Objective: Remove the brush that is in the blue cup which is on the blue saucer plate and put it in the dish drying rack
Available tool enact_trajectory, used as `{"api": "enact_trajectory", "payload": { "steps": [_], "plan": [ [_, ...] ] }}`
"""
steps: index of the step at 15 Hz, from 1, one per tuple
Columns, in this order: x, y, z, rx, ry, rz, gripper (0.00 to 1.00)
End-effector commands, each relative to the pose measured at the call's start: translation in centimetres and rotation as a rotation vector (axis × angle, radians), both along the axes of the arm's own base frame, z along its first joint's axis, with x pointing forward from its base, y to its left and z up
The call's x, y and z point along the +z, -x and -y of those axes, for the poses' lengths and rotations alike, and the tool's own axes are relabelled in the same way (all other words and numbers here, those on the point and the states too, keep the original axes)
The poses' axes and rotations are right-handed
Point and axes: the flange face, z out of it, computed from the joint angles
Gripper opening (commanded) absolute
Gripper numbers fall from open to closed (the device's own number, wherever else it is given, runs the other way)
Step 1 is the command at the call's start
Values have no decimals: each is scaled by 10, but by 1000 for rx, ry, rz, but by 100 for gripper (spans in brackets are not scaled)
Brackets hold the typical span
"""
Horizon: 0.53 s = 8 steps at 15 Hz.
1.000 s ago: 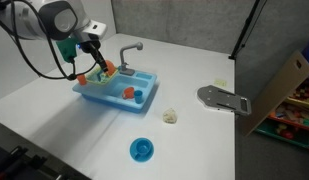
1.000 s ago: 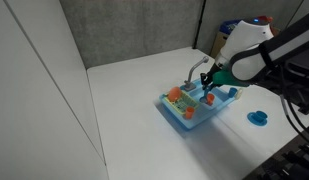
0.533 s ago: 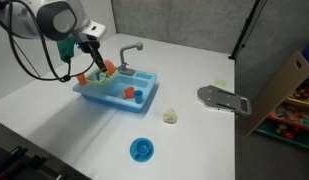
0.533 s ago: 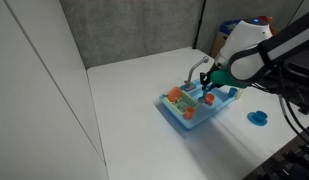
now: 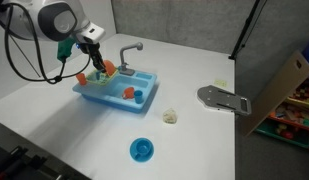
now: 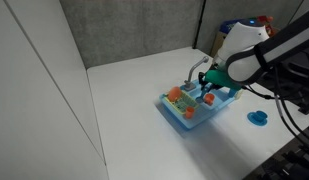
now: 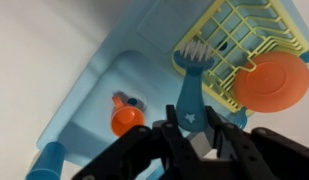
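Pincer (image 7: 199,128) bottom centre, clenched on the brush (image 7: 194,82), bristles at the dish drying rack (image 7: 239,35) upper right, orange plate (image 7: 277,80) in rack.

brush (image 7: 193,88) w/ blue handle + white bristles, pinched by pincer (image 7: 194,128), bristle end over yellow dish drying rack (image 7: 244,30). blue cup (image 5: 142,148) sits on blue saucer plate (image 5: 133,154), well apart from rack.

Pincer (image 5: 96,66) over sink unit (image 5: 112,99) w/ faucet (image 5: 131,49), blue cup (image 5: 143,148) on saucer (image 5: 133,153) apart
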Motion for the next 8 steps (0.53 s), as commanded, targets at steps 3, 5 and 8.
{"api": "enact_trajectory", "payload": {
  "steps": [3, 5, 8],
  "plan": [
    [-8, -19, -4, -98, -4, -23, 9],
    [-11, -23, -5, -118, -7, -29, 9],
    [-15, -29, -8, -141, -15, -37, 9]
  ]
}}
